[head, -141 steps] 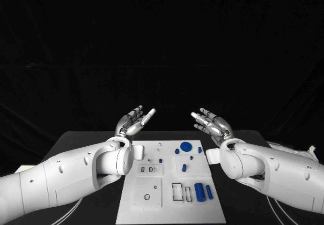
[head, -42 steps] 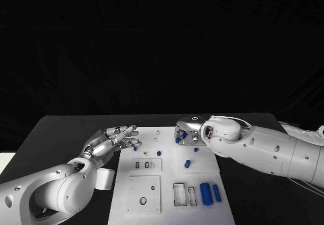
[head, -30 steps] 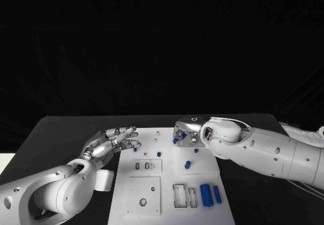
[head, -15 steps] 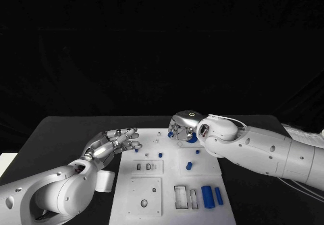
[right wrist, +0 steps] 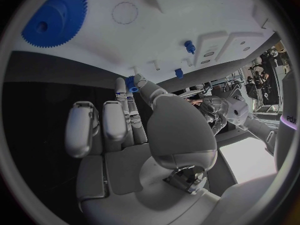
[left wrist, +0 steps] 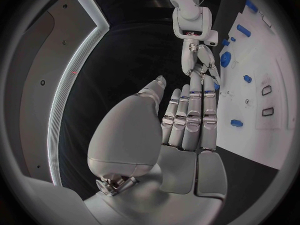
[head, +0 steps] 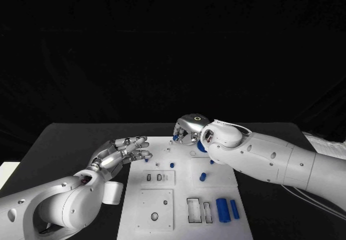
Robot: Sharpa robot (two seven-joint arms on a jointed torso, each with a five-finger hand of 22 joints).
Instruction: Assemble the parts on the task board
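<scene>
Small blue part [right wrist: 132,83] pinched at the right hand [head: 189,131], held over the task board's [head: 186,200] far edge.

The blue gear [right wrist: 55,16] is seen just beside that hand; the left hand [head: 119,153], fingers loosely curled, nothing held, is kept at the board's left edge, leaving open room between.

You have a black tabletop [head: 65,140] under the work, matte and dark. Behind it hangs a black backdrop [head: 173,60], its cloth faintly creased, running across the full width behind the tabletop's far edge.
</scene>
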